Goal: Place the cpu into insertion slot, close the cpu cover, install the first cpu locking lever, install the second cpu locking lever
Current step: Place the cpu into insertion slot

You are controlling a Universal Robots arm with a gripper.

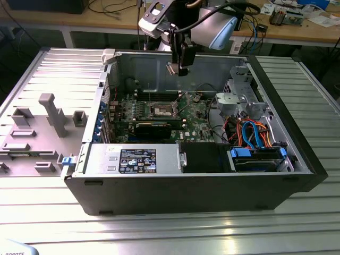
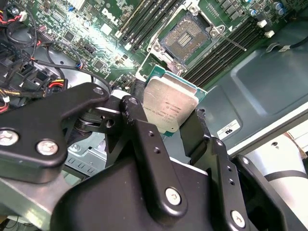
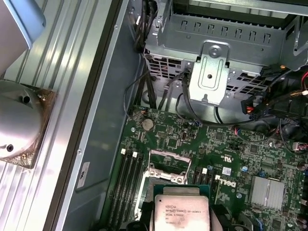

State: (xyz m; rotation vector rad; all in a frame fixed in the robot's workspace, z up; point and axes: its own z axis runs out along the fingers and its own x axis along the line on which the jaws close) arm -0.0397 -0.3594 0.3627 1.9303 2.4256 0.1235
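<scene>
— What does the gripper (image 2: pixel 166 122) hold now?
— Its two black fingers (image 2: pixel 144 137) are closed on the cpu (image 2: pixel 171 103), one on each side edge; the silver-grey top of the chip faces the camera in both wrist views.
— And the insertion slot (image 2: pixel 189 39), where is it from the gripper?
— Below it, well apart from the chip; the slot lies uncovered on the green motherboard (image 1: pixel 196 119), its contacts visible; long black memory slots (image 2: pixel 226 45) run just beside it.
— The gripper is inside the computer case (image 1: pixel 212 191)?
— In the exterior view it hangs above the open case, near the rear wall.
</scene>
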